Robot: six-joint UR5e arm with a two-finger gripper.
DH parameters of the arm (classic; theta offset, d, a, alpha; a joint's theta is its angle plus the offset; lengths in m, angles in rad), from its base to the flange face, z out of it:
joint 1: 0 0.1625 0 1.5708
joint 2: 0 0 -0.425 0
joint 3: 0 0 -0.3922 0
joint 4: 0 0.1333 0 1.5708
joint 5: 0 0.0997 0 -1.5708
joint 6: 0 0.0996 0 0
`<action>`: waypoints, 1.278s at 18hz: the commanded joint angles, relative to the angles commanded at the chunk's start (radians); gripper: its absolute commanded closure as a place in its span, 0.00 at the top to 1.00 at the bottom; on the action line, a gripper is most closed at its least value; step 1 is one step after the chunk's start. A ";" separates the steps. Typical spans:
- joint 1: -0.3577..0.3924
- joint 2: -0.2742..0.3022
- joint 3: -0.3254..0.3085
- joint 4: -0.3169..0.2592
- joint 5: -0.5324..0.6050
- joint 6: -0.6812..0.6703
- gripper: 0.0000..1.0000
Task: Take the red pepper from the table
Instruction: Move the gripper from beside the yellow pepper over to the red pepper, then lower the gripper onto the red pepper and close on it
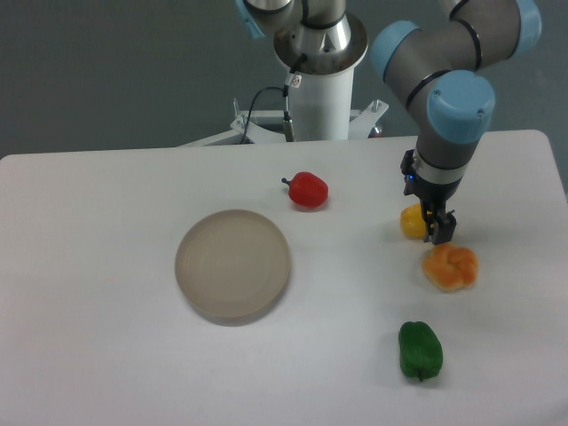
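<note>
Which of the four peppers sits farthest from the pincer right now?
The red pepper, alone near the table's middle back, beside the round disc. The yellow, orange and green peppers all lie closer to the pincer.

Four peppers lie on one white table (106, 373): one red pepper (308, 190) at the far middle, one yellow pepper (412, 222) and one orange pepper (450, 267) on the right, one green pepper (420, 350) nearest. One round beige disc (232, 264) sits left of them. One robot arm (448, 98) stands at the far side.
</note>
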 joint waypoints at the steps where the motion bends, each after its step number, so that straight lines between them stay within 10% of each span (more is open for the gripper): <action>1: 0.000 0.000 0.000 0.000 0.000 0.002 1.00; 18: -0.092 0.159 -0.371 0.017 -0.126 0.123 1.00; 23: -0.172 0.158 -0.434 0.121 -0.129 0.137 1.00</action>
